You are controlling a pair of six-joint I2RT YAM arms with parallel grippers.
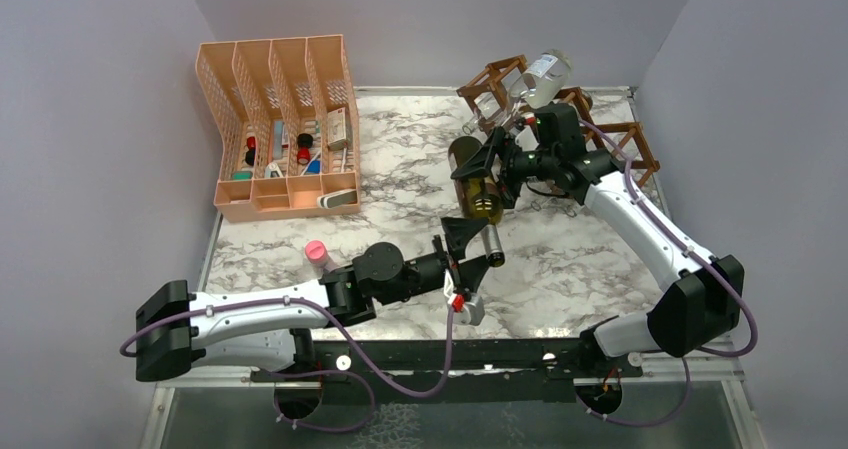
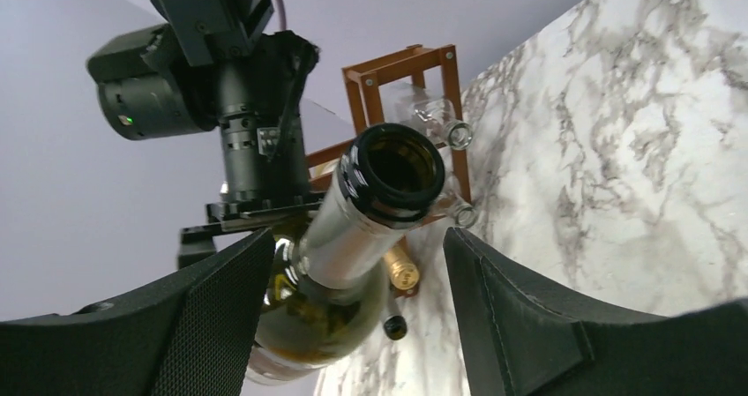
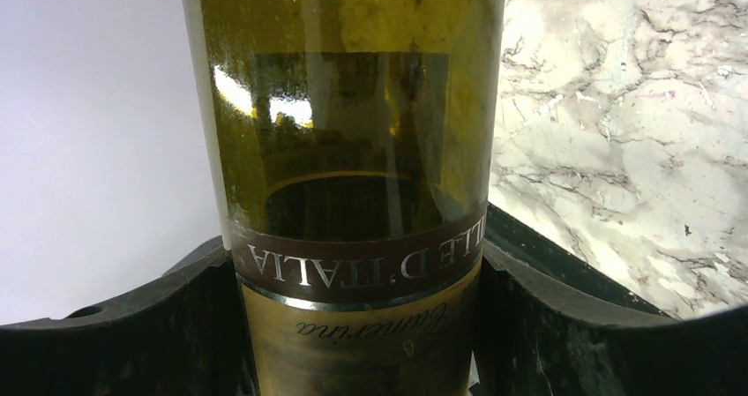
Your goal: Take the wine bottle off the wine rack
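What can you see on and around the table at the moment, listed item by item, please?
wine bottle: one, olive green, open-mouthed, held above mid-table, off the rack
wine rack: one, dark brown wood, far right of the table
clear glass bottles: at least two, colourless, lying in the rack
file organizer: one, peach mesh, far left corner, with small mixed items in it
pink-capped container: one, upright beside the left arm
table: one, white marble with grey veins
left gripper: one, black, open, a finger on either side of the bottle's neck with gaps showing
right gripper: one, black, closed on the bottle's body
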